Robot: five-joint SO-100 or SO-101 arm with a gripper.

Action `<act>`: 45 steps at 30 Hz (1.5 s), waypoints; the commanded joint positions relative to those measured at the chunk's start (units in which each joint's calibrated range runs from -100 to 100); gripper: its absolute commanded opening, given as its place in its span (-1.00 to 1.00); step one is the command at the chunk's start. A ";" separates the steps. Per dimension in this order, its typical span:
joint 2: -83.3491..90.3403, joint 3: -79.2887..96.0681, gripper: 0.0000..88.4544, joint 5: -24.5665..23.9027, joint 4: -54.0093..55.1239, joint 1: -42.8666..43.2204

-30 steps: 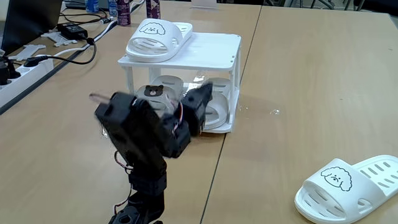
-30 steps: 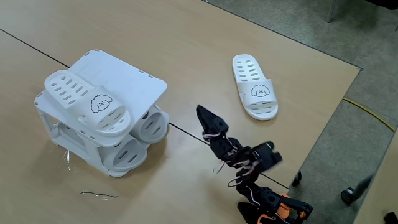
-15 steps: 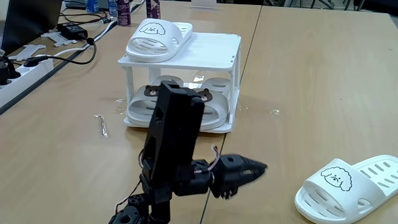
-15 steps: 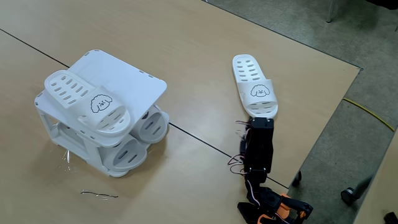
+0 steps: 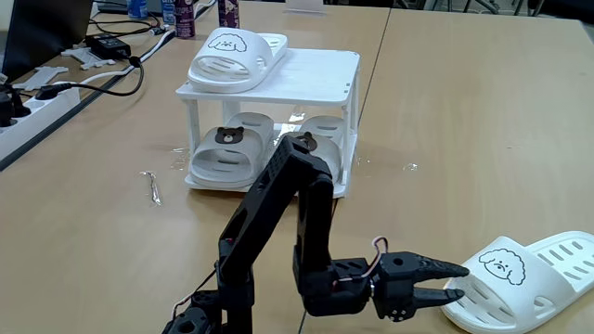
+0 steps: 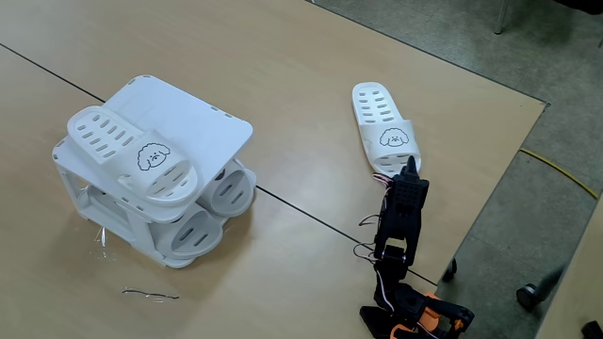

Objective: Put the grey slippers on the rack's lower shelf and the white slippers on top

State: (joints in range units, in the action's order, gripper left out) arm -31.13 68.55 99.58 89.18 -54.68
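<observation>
Reaching low toward the lower right of a fixed view, your gripper (image 5: 455, 284) has its two black fingers parted a narrow way, tips already over the toe of the loose white slipper (image 5: 522, 279) and gripping nothing. From above, the gripper (image 6: 409, 168) points at the toe end of that slipper (image 6: 385, 130), right of centre in the frame.

You look to be on the last pickup. The grey slippers (image 5: 230, 148) sit side by side on the lower shelf (image 5: 264, 186), and one white slipper (image 5: 238, 56) already lies on the top (image 5: 316, 74) of the rack (image 5: 351, 121).

Next you would close on the strap or a side wall. The slide is smooth moulded plastic with a slotted footbed and a rounded strap bearing a dog face, so I expect thin fingers could slip. The flat top has bare room beside its mate.
</observation>
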 commanded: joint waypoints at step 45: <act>-6.35 -87.36 -0.98 0.42 -65.11 3.37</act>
State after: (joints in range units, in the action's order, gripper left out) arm -50.60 -8.36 99.58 32.96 -49.96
